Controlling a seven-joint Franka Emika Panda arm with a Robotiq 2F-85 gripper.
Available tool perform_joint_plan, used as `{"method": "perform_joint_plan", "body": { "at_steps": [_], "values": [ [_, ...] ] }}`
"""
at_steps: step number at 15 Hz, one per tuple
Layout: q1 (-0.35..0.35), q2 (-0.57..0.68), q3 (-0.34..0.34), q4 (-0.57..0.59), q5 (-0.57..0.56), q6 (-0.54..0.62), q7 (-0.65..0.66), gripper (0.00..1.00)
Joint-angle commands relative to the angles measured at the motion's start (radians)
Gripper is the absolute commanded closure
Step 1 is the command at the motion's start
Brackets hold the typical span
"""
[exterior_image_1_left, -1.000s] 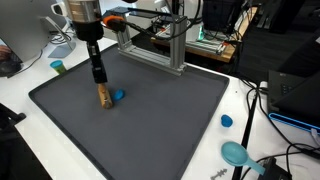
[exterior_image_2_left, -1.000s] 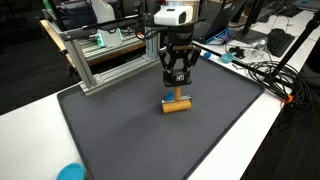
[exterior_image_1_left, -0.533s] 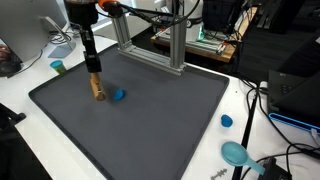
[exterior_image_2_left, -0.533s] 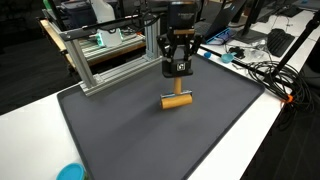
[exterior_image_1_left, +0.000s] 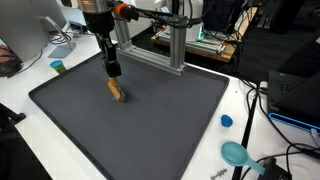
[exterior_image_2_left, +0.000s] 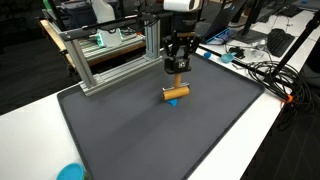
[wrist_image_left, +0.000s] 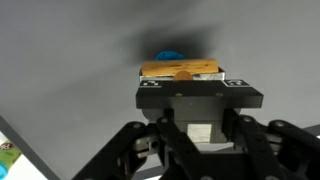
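Note:
My gripper (exterior_image_1_left: 113, 70) (exterior_image_2_left: 177, 68) is shut on the handle of a short wooden roller (exterior_image_1_left: 117, 91) (exterior_image_2_left: 176, 93) and holds it just above the dark grey mat (exterior_image_1_left: 150, 130) (exterior_image_2_left: 150, 130). The wrist view has the roller (wrist_image_left: 180, 71) lying crosswise beyond the gripper (wrist_image_left: 180, 92). A small blue object (exterior_image_2_left: 173, 102) (wrist_image_left: 168, 56) lies on the mat directly under and past the roller. In an exterior view the roller partly hides that blue object.
An aluminium frame (exterior_image_1_left: 160, 40) (exterior_image_2_left: 100, 60) stands along the mat's back edge. On the white table are a blue cap (exterior_image_1_left: 226, 121), a teal scoop (exterior_image_1_left: 236, 153) (exterior_image_2_left: 227, 58) and a small teal cup (exterior_image_1_left: 57, 67). Cables run along one side (exterior_image_2_left: 265, 75).
The gripper has risen and shifted across the mat, carrying the wooden roller from beside the blue object to above it. The jaws stayed shut.

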Motion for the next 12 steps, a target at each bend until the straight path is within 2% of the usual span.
{"method": "perform_joint_plan", "body": {
  "at_steps": [1,3,12],
  "values": [
    [0.004,-0.004,-0.008,-0.008,-0.006,0.004,0.002,0.78],
    [-0.001,0.007,-0.007,-0.005,0.007,0.018,0.0,0.78],
    [-0.031,0.049,0.011,0.017,0.078,-0.098,-0.073,0.78]
  ]
}}
